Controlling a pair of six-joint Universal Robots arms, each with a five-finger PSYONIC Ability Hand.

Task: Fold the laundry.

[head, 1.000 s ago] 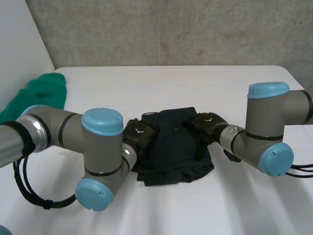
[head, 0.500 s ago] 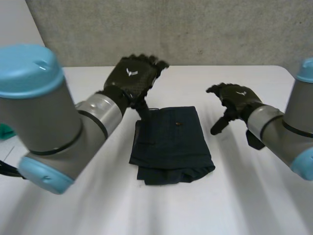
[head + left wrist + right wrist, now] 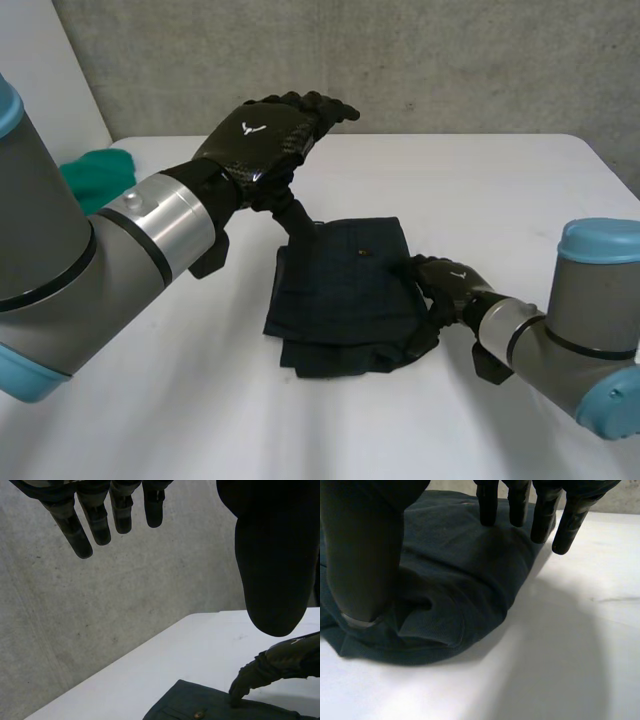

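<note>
A dark navy garment (image 3: pixel 345 290) lies folded in the middle of the white table (image 3: pixel 480 190). My left hand (image 3: pixel 265 140) hangs raised over its far left corner, open, fingers (image 3: pixel 100 522) straight and thumb (image 3: pixel 272 570) pointing down, holding nothing. My right hand (image 3: pixel 447 285) is low at the garment's right edge, near its front corner. In the right wrist view its straight fingers (image 3: pixel 520 505) reach over the garment (image 3: pixel 460 575) and the thumb (image 3: pixel 365 560) rests on the bunched edge; nothing is pinched. In the left wrist view the right hand (image 3: pixel 285 662) touches the garment (image 3: pixel 195 705) with a fingertip.
A green cloth (image 3: pixel 100 175) lies crumpled at the table's far left edge. A concrete wall (image 3: pixel 400 60) rises behind the table. Bare table surface stretches to the right of the garment and in front of it.
Both hands lifted off the garment. The left hand rose and stayed up over the far left corner; the right hand swung out, then came down to the garment's right edge.
</note>
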